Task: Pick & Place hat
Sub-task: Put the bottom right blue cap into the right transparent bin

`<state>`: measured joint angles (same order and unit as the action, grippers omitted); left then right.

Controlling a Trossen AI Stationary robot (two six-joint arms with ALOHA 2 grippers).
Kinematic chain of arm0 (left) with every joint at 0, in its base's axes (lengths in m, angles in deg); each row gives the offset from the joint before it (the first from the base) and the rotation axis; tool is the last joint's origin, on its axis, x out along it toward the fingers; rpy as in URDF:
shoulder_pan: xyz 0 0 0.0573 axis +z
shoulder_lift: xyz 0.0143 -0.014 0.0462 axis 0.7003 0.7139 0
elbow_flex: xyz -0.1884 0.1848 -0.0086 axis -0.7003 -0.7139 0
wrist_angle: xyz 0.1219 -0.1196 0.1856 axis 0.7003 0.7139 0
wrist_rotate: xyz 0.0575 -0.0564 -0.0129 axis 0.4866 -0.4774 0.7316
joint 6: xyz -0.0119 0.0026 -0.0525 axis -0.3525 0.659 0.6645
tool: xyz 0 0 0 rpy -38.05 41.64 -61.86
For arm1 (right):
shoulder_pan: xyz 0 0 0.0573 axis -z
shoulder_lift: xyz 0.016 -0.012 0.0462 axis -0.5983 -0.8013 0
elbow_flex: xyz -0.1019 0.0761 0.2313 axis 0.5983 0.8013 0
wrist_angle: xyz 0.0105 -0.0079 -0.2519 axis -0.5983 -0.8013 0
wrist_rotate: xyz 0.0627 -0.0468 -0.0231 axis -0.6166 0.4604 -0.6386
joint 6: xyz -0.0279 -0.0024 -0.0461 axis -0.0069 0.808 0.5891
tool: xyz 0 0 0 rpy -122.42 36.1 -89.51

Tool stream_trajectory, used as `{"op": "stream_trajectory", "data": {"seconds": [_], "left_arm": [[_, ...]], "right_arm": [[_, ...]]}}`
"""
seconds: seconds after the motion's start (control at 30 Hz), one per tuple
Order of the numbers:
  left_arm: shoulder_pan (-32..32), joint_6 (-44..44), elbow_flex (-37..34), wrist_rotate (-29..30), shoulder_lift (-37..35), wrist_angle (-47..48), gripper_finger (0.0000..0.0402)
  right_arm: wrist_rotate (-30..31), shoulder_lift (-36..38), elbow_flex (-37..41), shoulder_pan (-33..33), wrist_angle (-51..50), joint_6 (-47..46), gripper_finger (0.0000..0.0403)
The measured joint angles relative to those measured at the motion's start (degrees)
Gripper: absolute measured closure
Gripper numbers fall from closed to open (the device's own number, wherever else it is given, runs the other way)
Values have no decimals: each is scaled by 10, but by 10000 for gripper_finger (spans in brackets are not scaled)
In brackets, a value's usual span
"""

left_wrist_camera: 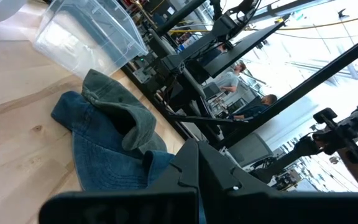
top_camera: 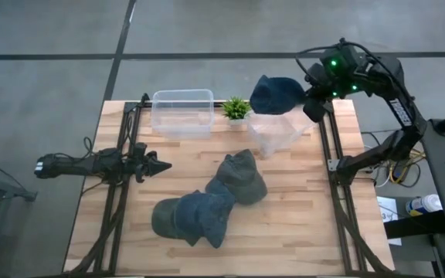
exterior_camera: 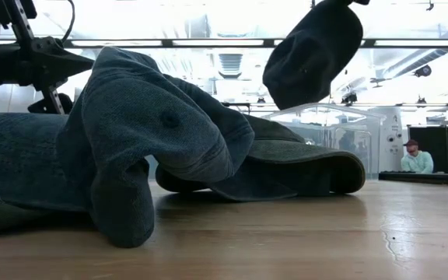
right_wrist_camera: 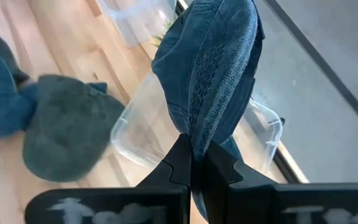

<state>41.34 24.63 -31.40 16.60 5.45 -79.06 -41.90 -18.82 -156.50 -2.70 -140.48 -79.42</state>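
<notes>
Blue hat (top_camera: 276, 95) pinched in right tool (top_camera: 313, 98), seemingly above clear bin (top_camera: 273, 133).

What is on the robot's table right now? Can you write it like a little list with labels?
held hat: a dark blue hat hangs from the right gripper, above the right clear bin
right gripper: shut on the hat's fabric
left gripper: shut, empty, at the table's left side
hats left: a pile of hats in the middle of the table, blue and grey-green
other bin: left clear bin at the back edge
decoration: small green plant between the two bins
</notes>
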Motion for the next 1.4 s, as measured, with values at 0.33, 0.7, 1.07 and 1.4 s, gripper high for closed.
{"op": "stream_trajectory", "data": {"seconds": [0.33, 0.7, 1.07, 1.4], "left_arm": [[0, -2, 0, -1, 0, 8, 401], [0, -2, 0, 0, 0, 9, 401], [0, -2, 0, 1, 0, 10, 401], [0, -2, 0, 2, 0, 10, 401]], "right_arm": [[3, 2, 55, 37, 0, 64, 394], [-1, 23, 176, 41, 0, 105, 394], [1, -9, 235, 41, 0, 154, 394], [10, -100, 236, 41, 3, 177, 394]]}}
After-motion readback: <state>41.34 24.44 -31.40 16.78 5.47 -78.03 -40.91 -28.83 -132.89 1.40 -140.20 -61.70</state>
